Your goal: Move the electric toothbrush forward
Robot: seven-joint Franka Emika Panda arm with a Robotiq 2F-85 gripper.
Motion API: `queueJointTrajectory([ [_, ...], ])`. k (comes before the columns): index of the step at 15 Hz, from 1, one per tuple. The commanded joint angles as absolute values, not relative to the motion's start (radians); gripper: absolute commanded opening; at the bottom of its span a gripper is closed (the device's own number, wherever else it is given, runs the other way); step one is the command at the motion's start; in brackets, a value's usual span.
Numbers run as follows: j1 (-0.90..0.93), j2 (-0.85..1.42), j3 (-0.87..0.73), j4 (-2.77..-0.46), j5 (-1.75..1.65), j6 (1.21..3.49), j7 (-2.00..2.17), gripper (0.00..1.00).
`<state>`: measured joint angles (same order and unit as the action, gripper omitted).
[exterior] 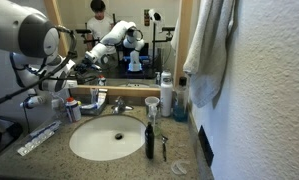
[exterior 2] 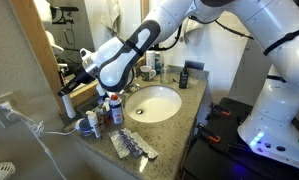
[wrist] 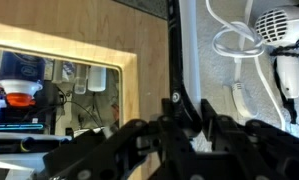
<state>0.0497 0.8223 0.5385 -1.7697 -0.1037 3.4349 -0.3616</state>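
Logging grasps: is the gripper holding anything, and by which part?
Yes: the gripper sits by the mirror, holding a slim white object by its upper end. The dark bottle stands apart, beside the sink.

Your desk (exterior 2: pixel 174 135) is speckled brown-grey stone around a white sink (exterior: pixel 107 137). At the sink's 3 o'clock in an exterior view, the bottle (exterior: pixel 149 140) is black. At 1 o'clock, a grey towel (exterior: pixel 209 50) hangs against a white stippled wall (exterior: pixel 269 100). Your arm (exterior 2: pixel 129 55) is white with black joints. In the wrist view, the hair dryer (wrist: pixel 284 25) and cord (wrist: pixel 234 42) are white and the mirror frame (wrist: pixel 129 40) is pale wood-grain.
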Motion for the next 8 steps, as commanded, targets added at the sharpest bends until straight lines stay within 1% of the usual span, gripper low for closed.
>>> queueJointTrajectory([
  [1,0.089,0.716,0.461,-1.802,-0.155,3.453,-0.217,0.12],
  [3,0.106,0.664,0.427,-1.821,-0.157,3.444,-0.170,0.12],
  [4,0.098,0.643,0.443,-1.840,-0.104,3.439,-0.214,0.12],
  [5,0.125,0.613,0.399,-1.848,-0.142,3.431,-0.146,0.12],
  [6,0.113,0.588,0.419,-1.868,-0.089,3.422,-0.195,0.12],
  [8,0.125,0.538,0.397,-1.898,-0.066,3.416,-0.184,0.12],
])
